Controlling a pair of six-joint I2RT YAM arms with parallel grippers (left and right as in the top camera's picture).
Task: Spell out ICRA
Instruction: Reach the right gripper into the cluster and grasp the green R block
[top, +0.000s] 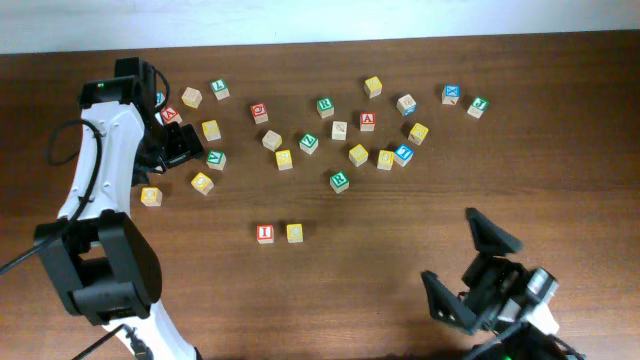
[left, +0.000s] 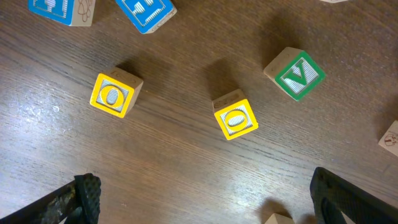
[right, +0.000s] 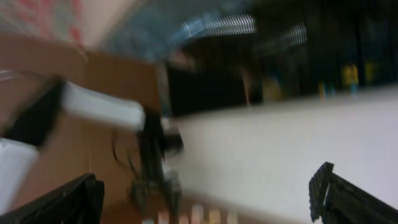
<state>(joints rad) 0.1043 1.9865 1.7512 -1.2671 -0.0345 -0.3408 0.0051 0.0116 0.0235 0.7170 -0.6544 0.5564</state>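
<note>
A red I block (top: 264, 233) and a yellow block (top: 294, 232) sit side by side at the table's front middle. Farther back lie a red A block (top: 367, 121) and a green R block (top: 339, 181) among scattered letter blocks. My left gripper (top: 180, 146) hovers open over the left cluster. Its wrist view shows two yellow O blocks (left: 116, 94) (left: 236, 116) and a green V block (left: 295, 73) ahead of the left gripper (left: 205, 208), with nothing between the fingers. My right gripper (top: 470, 270) stands open and empty at the front right. Seen from the wrist, the right gripper (right: 205, 205) faces a blurred wall.
Several more letter blocks spread across the back of the table, among them a second red A (top: 170, 115) and a green R (top: 325, 105). Two blue blocks (left: 144, 9) lie at the top of the left wrist view. A tan block corner (left: 278, 219) shows beside the left gripper's right finger.
</note>
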